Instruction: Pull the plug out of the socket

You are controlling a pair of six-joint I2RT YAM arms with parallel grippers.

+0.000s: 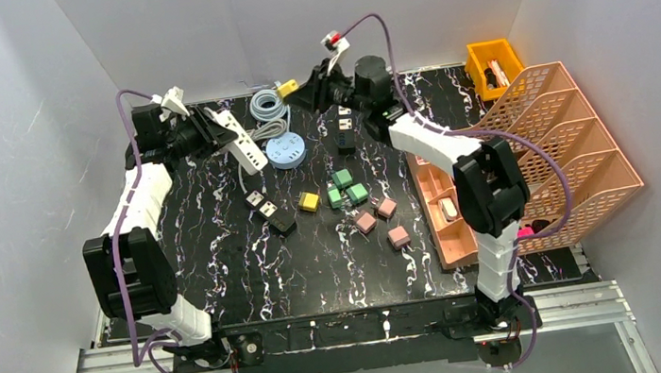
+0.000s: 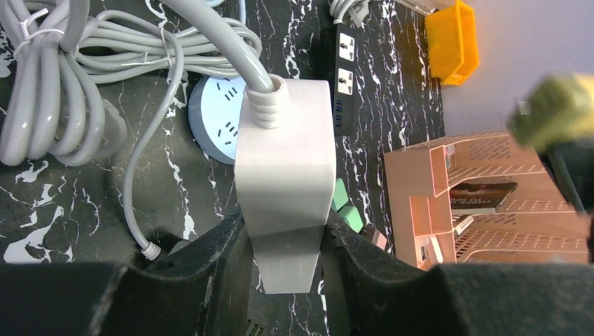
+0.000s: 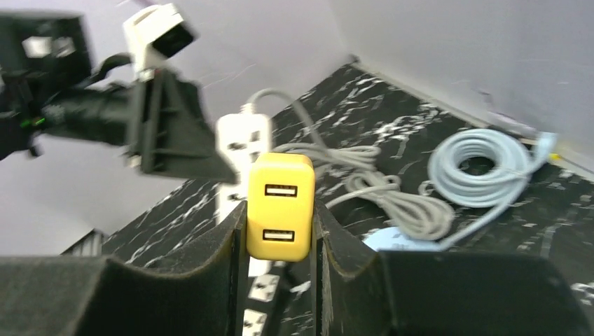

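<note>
My left gripper (image 1: 205, 128) is shut on the end of a white power strip (image 1: 240, 139), held tilted above the table at the back left. In the left wrist view the strip (image 2: 284, 168) sits clamped between the black fingers (image 2: 210, 273), its grey cable (image 2: 210, 35) leading away. My right gripper (image 1: 301, 90) is shut on a yellow USB plug (image 1: 288, 87), held in the air apart from the strip. In the right wrist view the plug (image 3: 280, 206) shows two USB ports, with the white strip (image 3: 242, 140) behind it.
A round blue socket (image 1: 285, 151), a coiled light-blue cable (image 1: 267, 106) and a black power strip (image 1: 343, 128) lie at the back. Small yellow, green and pink plugs (image 1: 347, 194) and a second black power strip lie mid-table. Orange trays (image 1: 551, 150) and a yellow bin (image 1: 495, 66) stand on the right.
</note>
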